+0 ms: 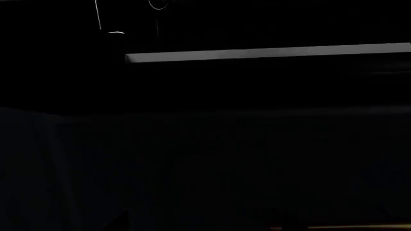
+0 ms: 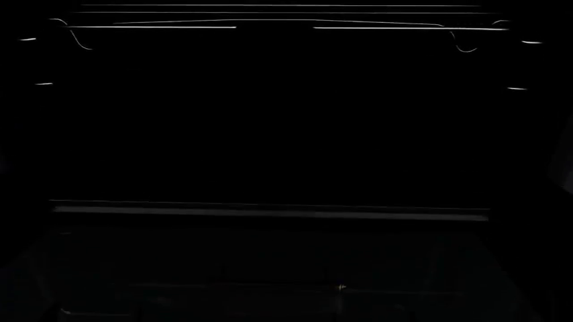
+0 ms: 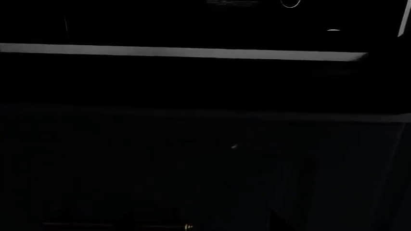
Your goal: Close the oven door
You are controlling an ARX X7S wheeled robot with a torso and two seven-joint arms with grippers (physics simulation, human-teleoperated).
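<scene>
Every view is very dark. In the head view the oven door lies let down and open, a wide black glossy slab above a thin pale grey strip. Behind the slab gapes the black oven cavity. The left wrist view shows the same strip over the dim front panel beneath the door. The right wrist view shows the strip above the front panel. Neither gripper's fingers can be made out against the black, so where they stand relative to the door is unclear.
Thin bright rack wires run across the top of the cavity. A faint brass bar with a bright tip shows at the edge of the right wrist view. A faint brass glint shows at the edge of the left wrist view.
</scene>
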